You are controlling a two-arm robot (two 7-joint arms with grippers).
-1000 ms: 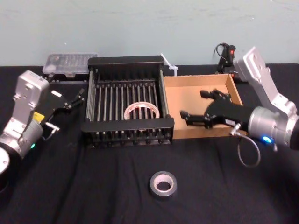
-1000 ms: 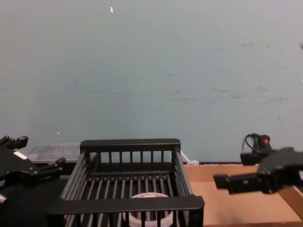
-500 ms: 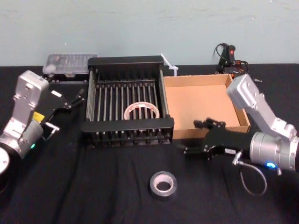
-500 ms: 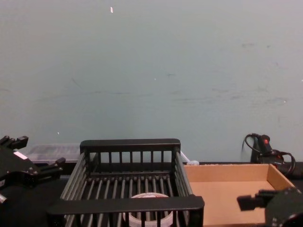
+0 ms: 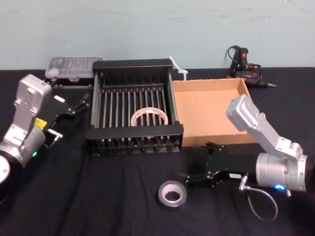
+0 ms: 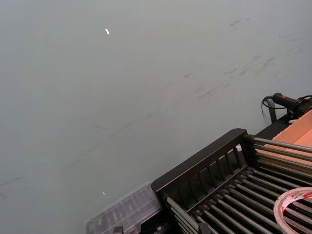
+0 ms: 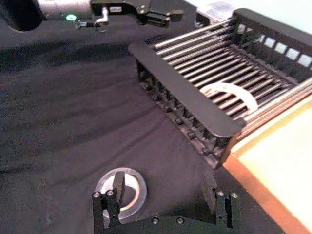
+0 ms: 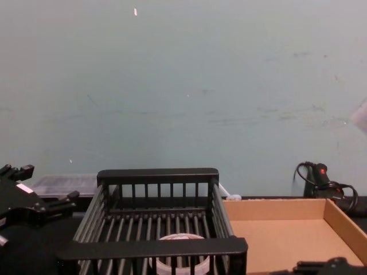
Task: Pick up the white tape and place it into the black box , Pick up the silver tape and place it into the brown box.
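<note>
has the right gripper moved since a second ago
Yes. In the head view the right gripper has moved from over the brown box toward the robot, and is now beside the silver tape on the table.

A clear plastic case [image 5: 74, 67] sat at the back left of the black tablecloth [image 5: 98, 196]. A glue gun [image 5: 239, 58] stood back right, against the pale wall [image 5: 157, 24].

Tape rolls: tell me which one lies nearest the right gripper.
The silver tape, on the black cloth just beside the open right gripper. The white tape lies farther off, inside the black box.
</note>
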